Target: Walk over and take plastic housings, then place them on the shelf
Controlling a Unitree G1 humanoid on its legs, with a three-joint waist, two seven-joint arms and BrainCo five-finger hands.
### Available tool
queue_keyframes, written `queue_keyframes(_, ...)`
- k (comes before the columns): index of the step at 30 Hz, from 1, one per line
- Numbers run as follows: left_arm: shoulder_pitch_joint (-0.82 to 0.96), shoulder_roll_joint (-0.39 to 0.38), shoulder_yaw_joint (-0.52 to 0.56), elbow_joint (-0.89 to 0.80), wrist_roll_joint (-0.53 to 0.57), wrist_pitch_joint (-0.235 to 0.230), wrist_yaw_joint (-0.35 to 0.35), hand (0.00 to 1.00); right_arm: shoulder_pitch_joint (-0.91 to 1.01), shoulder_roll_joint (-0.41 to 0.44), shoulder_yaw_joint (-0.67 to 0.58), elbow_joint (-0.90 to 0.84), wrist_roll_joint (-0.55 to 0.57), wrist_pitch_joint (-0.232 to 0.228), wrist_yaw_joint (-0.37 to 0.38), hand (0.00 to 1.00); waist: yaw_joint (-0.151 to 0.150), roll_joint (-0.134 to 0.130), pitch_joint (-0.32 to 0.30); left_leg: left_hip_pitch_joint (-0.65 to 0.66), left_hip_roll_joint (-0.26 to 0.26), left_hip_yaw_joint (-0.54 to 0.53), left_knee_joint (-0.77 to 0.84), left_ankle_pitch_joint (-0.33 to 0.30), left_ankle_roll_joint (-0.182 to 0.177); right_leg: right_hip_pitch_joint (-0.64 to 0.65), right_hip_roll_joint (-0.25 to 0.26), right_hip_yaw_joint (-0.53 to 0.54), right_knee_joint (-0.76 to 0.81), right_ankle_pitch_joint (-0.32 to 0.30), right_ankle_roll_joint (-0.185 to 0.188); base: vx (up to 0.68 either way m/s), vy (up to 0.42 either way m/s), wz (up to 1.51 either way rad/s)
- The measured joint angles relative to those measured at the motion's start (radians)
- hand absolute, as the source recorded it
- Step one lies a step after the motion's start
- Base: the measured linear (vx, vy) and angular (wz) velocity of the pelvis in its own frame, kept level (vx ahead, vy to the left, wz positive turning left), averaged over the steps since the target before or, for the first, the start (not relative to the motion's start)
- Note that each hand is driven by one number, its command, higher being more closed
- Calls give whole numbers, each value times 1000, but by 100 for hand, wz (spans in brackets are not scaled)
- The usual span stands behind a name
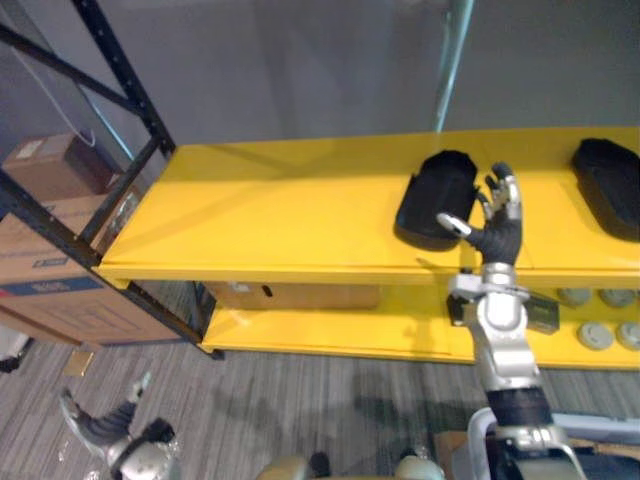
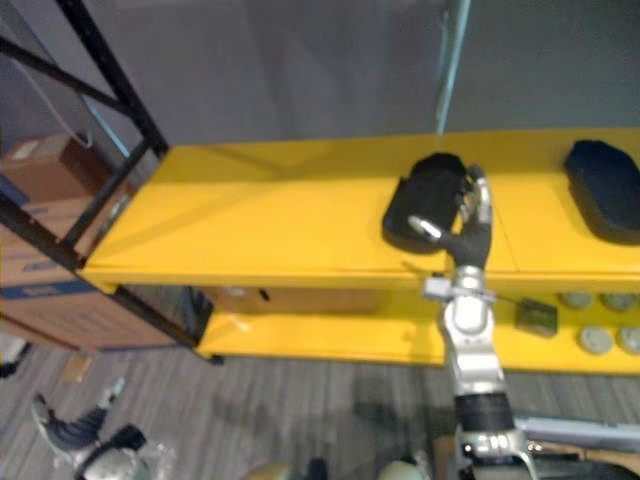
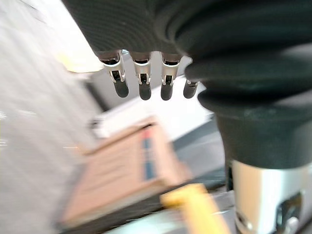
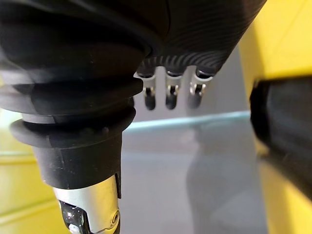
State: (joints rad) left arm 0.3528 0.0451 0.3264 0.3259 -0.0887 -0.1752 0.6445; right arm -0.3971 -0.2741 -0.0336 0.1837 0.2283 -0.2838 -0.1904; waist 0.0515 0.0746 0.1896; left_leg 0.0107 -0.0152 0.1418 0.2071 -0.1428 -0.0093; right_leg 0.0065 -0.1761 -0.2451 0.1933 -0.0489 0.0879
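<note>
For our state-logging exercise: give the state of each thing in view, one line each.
left plastic housing: lying on the top yellow shelf.
right plastic housing: lying on that shelf, untouched.
right hand: fingers open, at the left plastic housing's edge.
left hand: fingers relaxed, empty, hanging low.
cardboard boxes: closed, stacked.
</note>
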Motion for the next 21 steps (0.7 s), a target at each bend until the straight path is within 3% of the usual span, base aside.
queue_keyframes(4,2,0,-18,150,-65,-37,-71,0,-93,-1,23,58,79,1,123,0,11,0,0,-10,2,-27,17,-7,0,22,1,-28,-4,-3,-5,-56,5,17)
queue_keyframes(8,0,-14,-35,225,-61,-40,-120,0,-136,3,88,116,86,35,176,0,29,11,6,-12,3,-37,30,-8,-1,29,1,-37,1,-6,-9,-34,0,8)
queue_keyframes(12,1,-14,-54,261,-60,-40,-132,0,-158,16,97,181,81,81,162,0,46,25,16,-13,2,-46,30,-7,-1,30,-2,-47,9,-10,-10,-24,4,6)
queue_keyframes(21,0,-13,-75,324,-69,-33,-145,0,-198,29,85,346,151,243,97,0,52,66,39,-12,-7,-54,20,-4,-3,7,-19,-53,64,-47,-2,-1,-2,4)
